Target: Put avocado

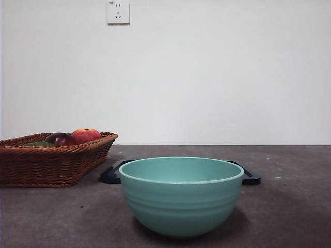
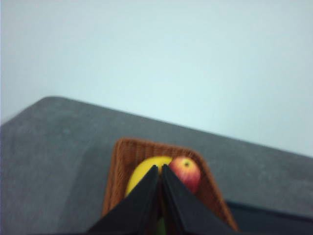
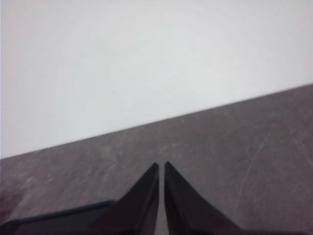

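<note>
The left gripper (image 2: 160, 169) has its two black jaws pressed together with nothing between them. It is held level, short of the brown woven wicker basket (image 2: 122, 161), which lies at the lower centre of the left wrist view. Behind the jaw tips a yellow oval fruit (image 2: 143, 172) and a red-orange round fruit (image 2: 186, 170) rest inside the basket. A small green patch shows between the jaws at the bottom edge, but it is too little to say what it is.

The right gripper (image 3: 161, 166) is also pressed together and holds nothing. It waits over the bare dark grey table (image 3: 244, 156), well apart from the basket.

In the front view no arm is seen. The basket stands at the lower left of the frame. The dark olive-green avocado (image 1: 39, 144) lies low in it, only a thin green strip above the rim, just beside a dark red-purple round fruit (image 1: 61, 138). A turquoise ceramic bowl (image 1: 181, 199) stands empty at the lower centre, in front of a flat black tray (image 1: 111, 174).

The task seems to be at its very start: the avocado is not yet grasped. The reach, the lift and the placing, probably into the bowl, are all left.
</note>
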{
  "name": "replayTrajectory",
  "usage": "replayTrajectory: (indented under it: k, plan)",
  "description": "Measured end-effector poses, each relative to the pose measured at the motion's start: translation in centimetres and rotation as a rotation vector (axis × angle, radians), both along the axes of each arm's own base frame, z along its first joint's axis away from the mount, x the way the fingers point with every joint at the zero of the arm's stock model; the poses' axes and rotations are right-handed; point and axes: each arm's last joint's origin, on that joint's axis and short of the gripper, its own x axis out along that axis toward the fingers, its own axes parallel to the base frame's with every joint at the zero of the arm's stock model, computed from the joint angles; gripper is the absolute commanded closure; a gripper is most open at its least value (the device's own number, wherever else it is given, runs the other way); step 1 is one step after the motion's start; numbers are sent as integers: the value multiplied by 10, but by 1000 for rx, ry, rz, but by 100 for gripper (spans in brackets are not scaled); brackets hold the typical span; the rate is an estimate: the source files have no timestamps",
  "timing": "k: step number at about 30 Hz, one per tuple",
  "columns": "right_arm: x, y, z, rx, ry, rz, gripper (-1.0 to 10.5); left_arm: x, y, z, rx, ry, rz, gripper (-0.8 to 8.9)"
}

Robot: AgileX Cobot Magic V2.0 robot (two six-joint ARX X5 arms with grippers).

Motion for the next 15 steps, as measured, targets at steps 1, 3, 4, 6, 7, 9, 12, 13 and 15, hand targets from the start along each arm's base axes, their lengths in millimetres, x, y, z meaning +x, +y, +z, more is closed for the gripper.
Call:
replayTrajectory:
  k: [1,3,4,6,7,9,12,13,15]
  plan:
    - [1,1,5,4,10,22,934,-1,0,8,-2,-10,0,804]
    - [2,2,15,8,20,63,934,-2,0,22,-6,-24,-1,804]
    - [3,3,23,10,15,90,934,-2,0,31,-8,-30,-3,804]
    - [4,4,36,11,6,126,934,-1,0,43,-8,-15,-4,804]
    - [5,4,43,11,3,148,934,0,0,50,-7,0,-5,804]
    - [8,6,54,10,13,185,933,4,-1,61,-4,38,-21,804]
    - [15,7,66,10,66,245,934,11,-4,77,11,91,-100,804]
    - [18,8,70,8,90,272,934,14,-5,83,17,112,-134,804]
    - [22,10,76,0,127,315,933,17,-6,91,21,142,-184,804]
